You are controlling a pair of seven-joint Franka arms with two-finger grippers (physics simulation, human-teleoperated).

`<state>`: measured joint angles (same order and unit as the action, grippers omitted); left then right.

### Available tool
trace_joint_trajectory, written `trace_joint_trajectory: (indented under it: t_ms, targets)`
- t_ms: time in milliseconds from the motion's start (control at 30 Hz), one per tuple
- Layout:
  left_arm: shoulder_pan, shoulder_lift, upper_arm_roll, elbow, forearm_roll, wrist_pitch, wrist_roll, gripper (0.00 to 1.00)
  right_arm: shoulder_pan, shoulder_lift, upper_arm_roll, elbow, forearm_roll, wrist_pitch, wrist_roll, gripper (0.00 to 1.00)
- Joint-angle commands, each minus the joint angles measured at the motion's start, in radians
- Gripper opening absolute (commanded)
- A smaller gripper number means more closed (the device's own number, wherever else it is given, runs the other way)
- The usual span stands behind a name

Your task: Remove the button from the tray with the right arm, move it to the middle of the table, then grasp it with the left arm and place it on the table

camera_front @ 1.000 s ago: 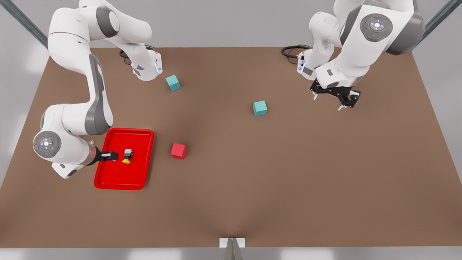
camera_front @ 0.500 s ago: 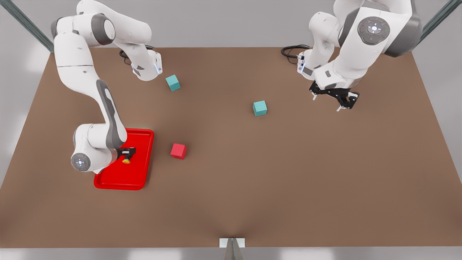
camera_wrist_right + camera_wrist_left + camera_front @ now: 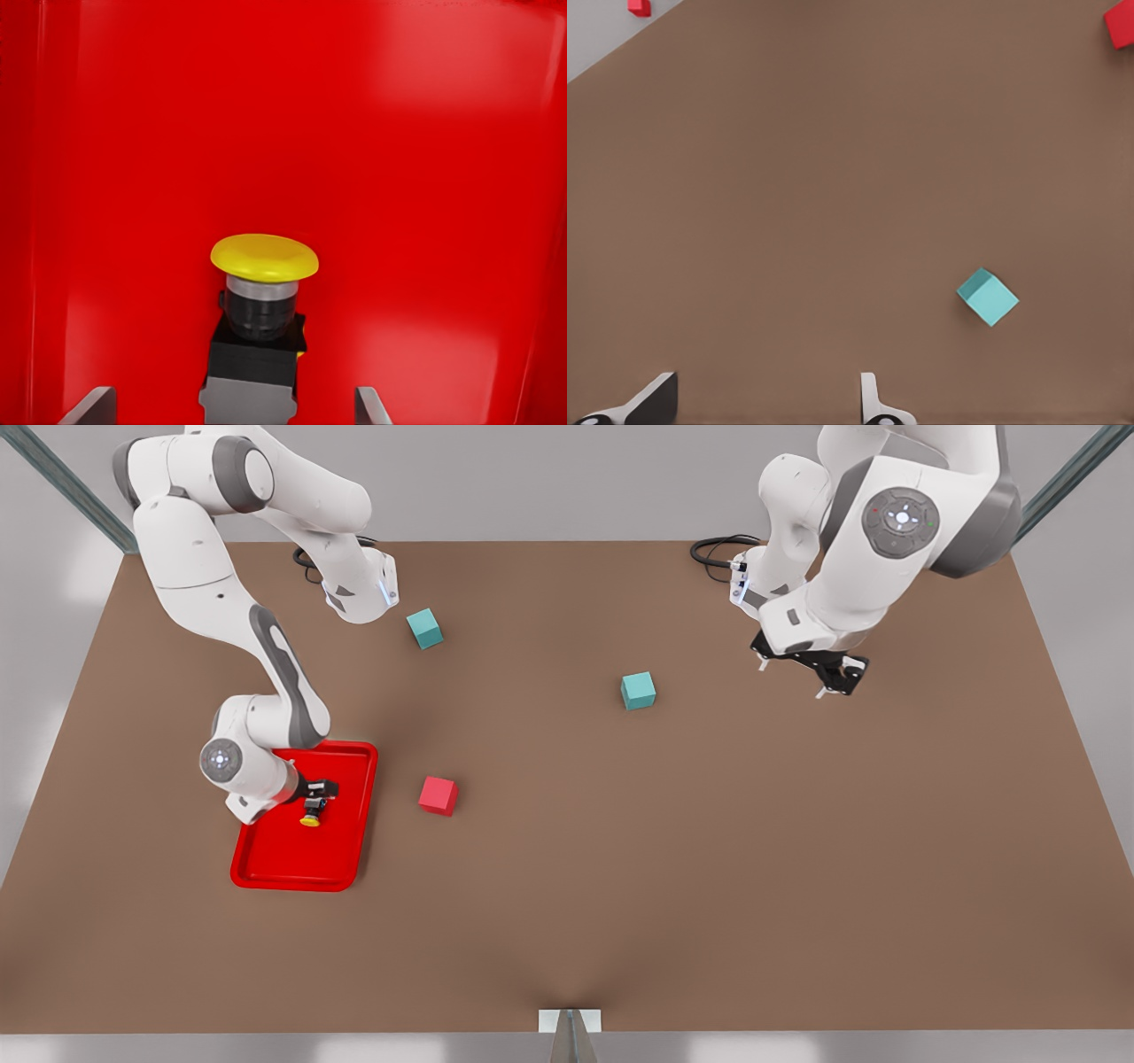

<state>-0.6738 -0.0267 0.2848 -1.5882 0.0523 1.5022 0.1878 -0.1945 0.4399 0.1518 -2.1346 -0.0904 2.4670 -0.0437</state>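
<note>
The button (image 3: 311, 815) lies on its side in the red tray (image 3: 292, 864) at the front view's left, yellow cap toward the table's near edge. My right gripper (image 3: 315, 791) hangs over the button's body, open. In the right wrist view the button (image 3: 264, 310) sits between the two fingertips (image 3: 90, 405) of the right gripper (image 3: 230, 409), apart from both, on the tray floor (image 3: 399, 177). My left gripper (image 3: 811, 669) hovers open above the brown table (image 3: 620, 868) at the far right. In the left wrist view the left gripper (image 3: 764, 403) holds nothing.
A red cube (image 3: 438, 795) sits just right of the tray. One teal cube (image 3: 425, 628) stands near the far left, another (image 3: 638, 691) near the middle, also seen as a teal cube (image 3: 988, 297) in the left wrist view. Cables (image 3: 718, 549) lie at the far edge.
The right arm swung in over the tray, bringing its gripper from beside the button to directly over it. The left gripper drifted slightly toward the front view's left.
</note>
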Motion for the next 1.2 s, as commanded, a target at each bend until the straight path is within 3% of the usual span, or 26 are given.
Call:
trace_joint_trajectory:
  t_ms: [0, 467, 500, 533, 567, 600, 667, 833, 1067, 1167]
  targets:
    - [-0.003, 0.001, -0.004, 0.000, -0.003, -0.016, -0.031, 1.00, 0.000, 0.000, 0.000, -0.007, 0.000, 0.109, -0.056, 1.00]
    - [-0.003, 0.007, -0.004, 0.002, 0.000, -0.017, -0.022, 1.00, -0.002, 0.065, -0.008, -0.018, 0.001, 0.113, 0.065, 1.00]
    - [-0.003, 0.008, -0.004, 0.002, -0.003, -0.019, -0.005, 1.00, -0.002, 0.065, -0.008, -0.018, 0.001, 0.113, 0.065, 0.95]
    - [-0.001, 0.008, -0.004, 0.002, 0.001, -0.014, 0.010, 1.00, -0.002, 0.065, -0.008, -0.018, 0.001, 0.110, 0.067, 0.61]
    - [0.003, 0.030, -0.001, 0.002, -0.005, -0.014, 0.009, 1.00, -0.005, 0.065, -0.008, -0.018, 0.001, 0.089, 0.076, 0.46]
    - [0.005, 0.030, -0.001, 0.002, -0.003, -0.017, 0.005, 1.00, -0.002, 0.065, -0.008, -0.014, 0.001, 0.087, 0.076, 0.45]
    - [0.031, 0.048, 0.004, 0.004, 0.095, -0.014, 0.079, 1.00, 0.000, 0.065, -0.008, -0.010, 0.001, 0.089, 0.074, 0.43]
    - [0.186, 0.071, 0.017, 0.030, -0.051, 0.021, 0.076, 1.00, 0.000, 0.063, -0.008, 0.007, 0.001, 0.092, 0.068, 0.41]
    - [0.258, 0.060, -0.024, 0.048, -0.048, 0.018, 0.007, 1.00, 0.009, 0.054, 0.000, 0.074, 0.000, 0.082, 0.027, 0.42]
    - [0.263, 0.082, -0.045, 0.047, -0.045, 0.018, 0.007, 1.00, 0.078, 0.054, 0.005, 0.205, 0.005, -0.074, 0.045, 0.42]
